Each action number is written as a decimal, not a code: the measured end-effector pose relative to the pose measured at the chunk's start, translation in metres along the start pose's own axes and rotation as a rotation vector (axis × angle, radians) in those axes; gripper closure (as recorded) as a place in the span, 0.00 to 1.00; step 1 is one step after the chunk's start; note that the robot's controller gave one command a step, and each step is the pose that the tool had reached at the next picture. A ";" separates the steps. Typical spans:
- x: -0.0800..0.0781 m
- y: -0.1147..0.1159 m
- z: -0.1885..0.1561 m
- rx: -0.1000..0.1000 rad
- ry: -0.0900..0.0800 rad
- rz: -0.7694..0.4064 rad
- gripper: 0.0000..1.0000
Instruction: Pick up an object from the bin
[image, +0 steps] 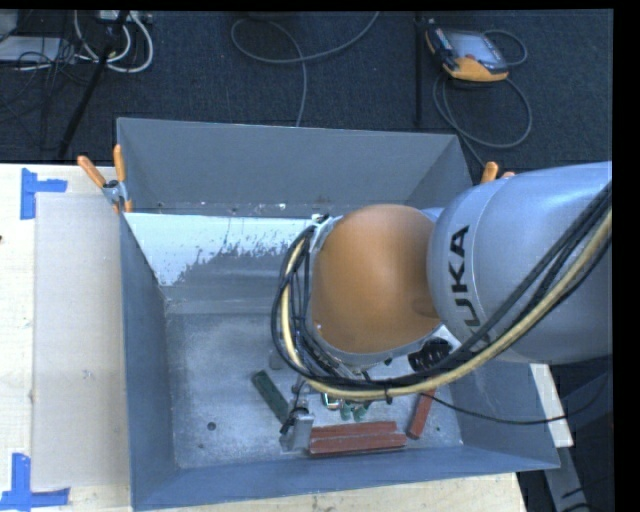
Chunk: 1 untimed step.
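My gripper reaches down under the arm's orange cover to the bin floor near the front wall. Its grey tip stands just left of a flat reddish-brown block that lies along the front wall. A dark grey-green bar lies slanted just left of the gripper. A small green thing shows behind the block, partly hidden by cables. A short reddish-brown stick leans at the block's right end.
The arm and its orange cover hang over the right half of the bin and hide the floor beneath. The left half of the bin floor is bare grey metal with scuff marks.
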<state>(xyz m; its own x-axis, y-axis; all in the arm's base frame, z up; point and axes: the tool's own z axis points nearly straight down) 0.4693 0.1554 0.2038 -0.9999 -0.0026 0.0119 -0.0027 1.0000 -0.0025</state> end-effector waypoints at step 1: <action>-0.007 -0.017 0.066 0.001 -0.002 -0.038 0.00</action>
<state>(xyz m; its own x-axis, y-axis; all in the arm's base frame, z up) 0.4758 0.1383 0.1374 -0.9991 -0.0408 0.0101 -0.0408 0.9992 -0.0026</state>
